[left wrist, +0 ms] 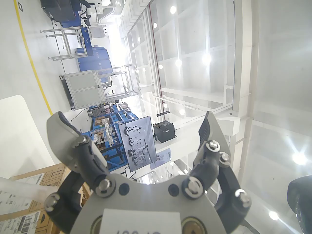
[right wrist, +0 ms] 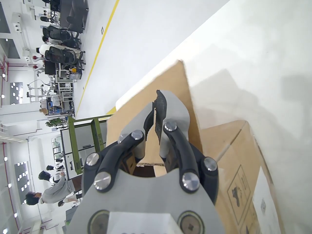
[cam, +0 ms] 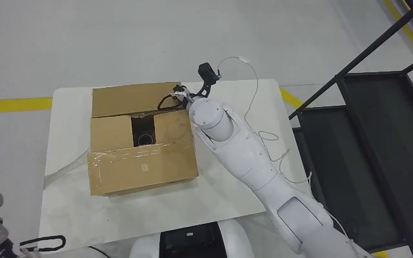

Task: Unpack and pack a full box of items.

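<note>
A cardboard box (cam: 142,164) stands on the left half of the white table (cam: 226,193). Its far flap (cam: 129,100) is folded outward, and the gap in its top shows a dark round item (cam: 144,137) inside. My right gripper (cam: 173,99) is at the far flap's right end, and the right wrist view has that gripper (right wrist: 156,108) shut in front of the flap (right wrist: 170,83), with nothing pinched between the fingers. The left gripper (left wrist: 133,120) is open and holds nothing. It points up toward the ceiling, with a corner of the box (left wrist: 29,183) beside it.
A black metal frame with shelves (cam: 361,148) stands just off the table's right side. White cables (cam: 258,97) loop from the right arm over the table's far right part. Bare table surface lies right of and in front of the box.
</note>
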Controlling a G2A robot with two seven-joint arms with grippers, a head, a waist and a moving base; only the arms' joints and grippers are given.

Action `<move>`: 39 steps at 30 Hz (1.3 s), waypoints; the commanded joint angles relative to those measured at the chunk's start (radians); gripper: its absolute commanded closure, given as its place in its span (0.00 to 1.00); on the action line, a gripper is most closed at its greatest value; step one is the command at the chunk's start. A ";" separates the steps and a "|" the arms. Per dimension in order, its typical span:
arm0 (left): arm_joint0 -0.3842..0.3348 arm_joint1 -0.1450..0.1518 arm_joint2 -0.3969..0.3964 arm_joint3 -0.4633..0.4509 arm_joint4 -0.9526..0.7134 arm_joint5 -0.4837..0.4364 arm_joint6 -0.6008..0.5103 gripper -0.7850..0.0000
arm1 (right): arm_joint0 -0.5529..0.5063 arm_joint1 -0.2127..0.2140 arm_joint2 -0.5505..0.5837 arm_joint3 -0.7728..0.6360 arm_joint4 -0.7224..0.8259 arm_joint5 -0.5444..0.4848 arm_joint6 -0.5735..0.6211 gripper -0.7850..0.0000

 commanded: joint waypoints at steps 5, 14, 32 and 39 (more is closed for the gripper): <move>0.000 0.000 0.000 0.000 0.000 0.000 0.001 0.00 | -0.086 0.030 0.065 -0.127 -0.074 -0.063 0.057 0.71; 0.000 0.000 0.000 0.000 0.000 0.000 0.001 0.00 | -0.306 0.096 0.186 -0.344 -0.265 -0.256 0.228 0.35; 0.000 0.000 0.000 0.000 0.000 0.000 0.001 0.00 | -0.528 0.157 0.314 -0.482 -0.281 -0.585 0.450 0.13; 0.000 0.000 0.000 0.000 0.000 0.000 0.001 0.00 | -0.532 0.167 0.323 -0.468 -0.161 -0.639 0.561 0.17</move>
